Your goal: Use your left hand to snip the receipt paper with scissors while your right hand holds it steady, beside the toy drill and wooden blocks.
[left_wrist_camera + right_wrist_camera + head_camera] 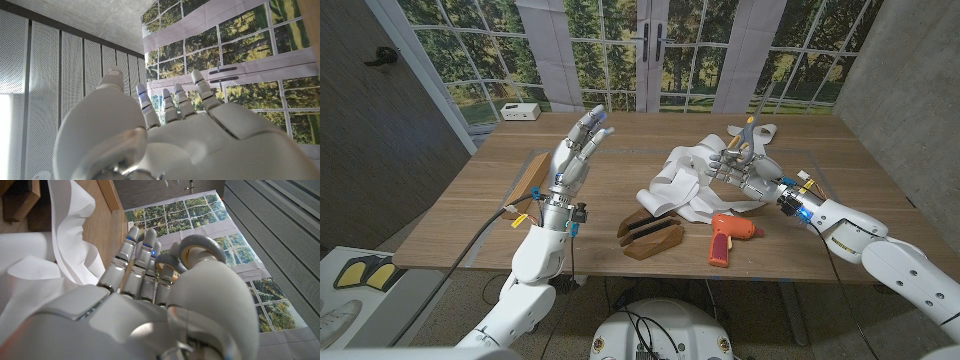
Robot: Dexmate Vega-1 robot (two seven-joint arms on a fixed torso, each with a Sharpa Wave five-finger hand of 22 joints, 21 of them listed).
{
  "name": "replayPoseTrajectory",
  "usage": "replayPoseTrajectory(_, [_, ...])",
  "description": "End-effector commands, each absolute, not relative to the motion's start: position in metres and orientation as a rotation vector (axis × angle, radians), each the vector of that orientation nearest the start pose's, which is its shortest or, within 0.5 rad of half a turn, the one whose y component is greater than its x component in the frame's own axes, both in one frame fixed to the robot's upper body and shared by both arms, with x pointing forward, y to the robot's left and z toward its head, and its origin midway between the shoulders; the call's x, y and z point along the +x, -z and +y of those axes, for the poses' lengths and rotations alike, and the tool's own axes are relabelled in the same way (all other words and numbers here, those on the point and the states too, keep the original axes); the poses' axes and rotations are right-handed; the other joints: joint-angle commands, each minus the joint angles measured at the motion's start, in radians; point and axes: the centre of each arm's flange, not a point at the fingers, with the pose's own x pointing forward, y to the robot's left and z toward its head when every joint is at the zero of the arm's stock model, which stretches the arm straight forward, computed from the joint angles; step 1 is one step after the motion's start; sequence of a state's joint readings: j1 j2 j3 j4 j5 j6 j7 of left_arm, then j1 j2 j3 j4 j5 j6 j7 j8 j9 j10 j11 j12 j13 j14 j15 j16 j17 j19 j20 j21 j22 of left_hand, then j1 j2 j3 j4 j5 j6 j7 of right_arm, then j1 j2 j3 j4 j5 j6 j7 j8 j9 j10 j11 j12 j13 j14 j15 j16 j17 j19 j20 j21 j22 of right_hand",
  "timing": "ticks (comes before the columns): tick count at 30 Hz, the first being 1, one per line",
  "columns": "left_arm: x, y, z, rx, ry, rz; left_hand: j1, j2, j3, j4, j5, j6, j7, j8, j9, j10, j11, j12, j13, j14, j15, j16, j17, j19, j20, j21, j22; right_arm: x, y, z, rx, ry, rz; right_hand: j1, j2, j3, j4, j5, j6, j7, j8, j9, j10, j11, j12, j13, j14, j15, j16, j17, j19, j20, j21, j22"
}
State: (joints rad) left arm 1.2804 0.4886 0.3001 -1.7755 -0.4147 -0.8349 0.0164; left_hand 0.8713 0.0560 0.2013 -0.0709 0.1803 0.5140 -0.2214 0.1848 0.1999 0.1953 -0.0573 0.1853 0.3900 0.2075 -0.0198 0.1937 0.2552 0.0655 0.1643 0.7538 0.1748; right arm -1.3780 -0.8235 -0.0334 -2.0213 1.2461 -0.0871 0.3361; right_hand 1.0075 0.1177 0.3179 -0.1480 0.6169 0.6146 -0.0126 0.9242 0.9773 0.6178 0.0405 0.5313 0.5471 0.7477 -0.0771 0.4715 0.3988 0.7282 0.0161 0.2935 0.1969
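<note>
The white receipt paper (682, 170) lies crumpled in loops on the wooden table (470, 215), right of centre. My right hand (740, 172) is over its far right part and holds grey scissors (752, 130), which stick up above the fingers. In the right wrist view a grey handle ring of the scissors (202, 241) sits at the thumb side of my right hand (150, 310), with the paper (70, 225) to the left of the fingers. My left hand (575, 158) is raised over the table's left half, fingers apart and upward, holding nothing; the left wrist view shows this left hand (190, 135) against the windows.
An orange toy drill (728, 238) lies near the front edge below the paper. Dark wooden blocks (650, 236) sit left of it. A light wooden block (530, 178) lies by my left arm. A white box (520, 111) stands on the table's far left corner.
</note>
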Motion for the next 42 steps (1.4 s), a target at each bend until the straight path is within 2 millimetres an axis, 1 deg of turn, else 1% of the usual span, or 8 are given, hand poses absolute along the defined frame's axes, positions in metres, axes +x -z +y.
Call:
replayPoseTrajectory(1, [0.458,0.055,0.224,-0.056,0.366,-1.148,0.009,0.01,0.009,-0.002,0.0,0.001,0.0,0.005,-0.001,0.0,-0.013,0.009,0.0,0.001,-0.007,0.003,0.0,0.0,0.007,-0.005,0.002,0.48,0.045,-0.265,0.3,-0.769,-0.354,0.005,0.018,-0.013,0.008,0.024,0.004,-0.018,0.052,0.075,0.111,-0.125,0.101,0.127,0.037,-0.107,0.022,0.075,0.008,-0.001,0.026,0.019])
replayPoseTrajectory(7, [0.457,0.057,0.224,-0.054,0.371,-1.144,0.012,0.016,0.014,-0.006,0.0,0.001,0.0,0.005,-0.002,0.0,-0.024,0.01,-0.005,0.006,-0.012,0.006,-0.004,0.001,0.008,-0.009,0.002,0.478,0.05,-0.266,0.321,-0.748,-0.322,-0.046,0.024,-0.039,0.027,0.027,0.035,-0.014,0.083,0.097,0.079,-0.119,0.231,0.305,0.053,-0.1,0.038,0.172,0.01,-0.005,0.074,0.051])
replayPoseTrajectory(17, [0.456,0.061,0.222,-0.055,0.377,-1.131,0.02,0.029,0.023,-0.011,0.001,0.003,0.0,0.006,-0.002,0.001,-0.027,0.013,-0.011,0.014,-0.016,0.01,-0.008,0.002,0.011,-0.013,0.002,0.478,0.054,-0.267,0.353,-0.775,-0.277,-0.053,0.043,-0.078,0.011,-0.026,0.018,-0.038,0.086,0.139,-0.003,-0.112,0.487,0.679,0.078,-0.118,0.208,0.488,0.066,-0.027,0.227,0.142])
replayPoseTrajectory(21, [0.457,0.062,0.222,-0.053,0.38,-1.125,0.021,0.031,0.026,-0.013,0.001,0.003,0.0,0.006,-0.003,0.004,-0.03,0.015,-0.014,0.016,-0.017,0.011,-0.01,0.002,0.011,-0.015,0.002,0.476,0.054,-0.267,0.35,-0.756,-0.272,-0.043,0.046,-0.083,0.006,-0.037,0.019,-0.035,0.097,0.168,0.002,-0.12,0.537,0.692,0.094,-0.121,0.293,0.602,0.082,-0.029,0.29,0.19])
replayPoseTrajectory(23, [0.457,0.063,0.222,-0.051,0.38,-1.121,0.021,0.032,0.026,-0.014,0.001,0.003,0.0,0.006,-0.003,0.004,-0.031,0.015,-0.015,0.018,-0.018,0.011,-0.01,0.002,0.011,-0.016,0.002,0.476,0.054,-0.267,0.342,-0.778,-0.267,-0.037,0.047,-0.082,0.01,-0.04,0.029,-0.031,0.104,0.189,-0.007,-0.125,0.609,0.692,0.046,-0.114,0.401,0.793,0.062,-0.029,0.403,0.301])
replayPoseTrajectory(31, [0.457,0.068,0.224,-0.057,0.381,-1.108,0.024,0.036,0.03,-0.017,0.001,0.001,0.0,0.005,-0.003,0.005,-0.032,0.016,-0.019,0.019,-0.019,0.012,-0.013,0.003,0.011,-0.019,0.002,0.473,0.053,-0.266,0.335,-0.807,-0.258,-0.047,0.049,-0.078,0.017,-0.035,0.023,-0.027,0.119,0.214,-0.016,-0.114,0.666,0.697,0.018,-0.121,0.461,0.837,0.039,-0.027,0.471,0.358])
replayPoseTrajectory(34, [0.455,0.068,0.225,-0.054,0.381,-1.109,0.025,0.037,0.031,-0.018,0.001,0.001,0.0,0.005,-0.003,0.005,-0.031,0.016,-0.02,0.019,-0.02,0.012,-0.014,0.004,0.012,-0.019,0.002,0.472,0.054,-0.265,0.353,-0.825,-0.25,-0.139,0.035,-0.116,0.071,-0.054,0.013,-0.017,0.12,0.206,-0.04,-0.101,0.706,0.696,0.008,-0.114,0.486,0.833,0.046,-0.017,0.499,0.353])
replayPoseTrajectory(42, [0.449,0.071,0.227,-0.049,0.376,-1.107,0.028,0.041,0.035,-0.022,0.002,0.0,0.0,0.005,-0.004,0.008,-0.029,0.018,-0.024,0.02,-0.022,0.012,-0.017,0.005,0.013,-0.022,0.002,0.469,0.053,-0.264,0.319,-0.848,-0.285,-0.278,-0.058,-0.207,0.111,-0.15,-0.034,0.021,0.126,0.207,-0.089,-0.071,0.766,0.694,-0.026,-0.082,0.513,0.817,0.034,0.016,0.518,0.325])
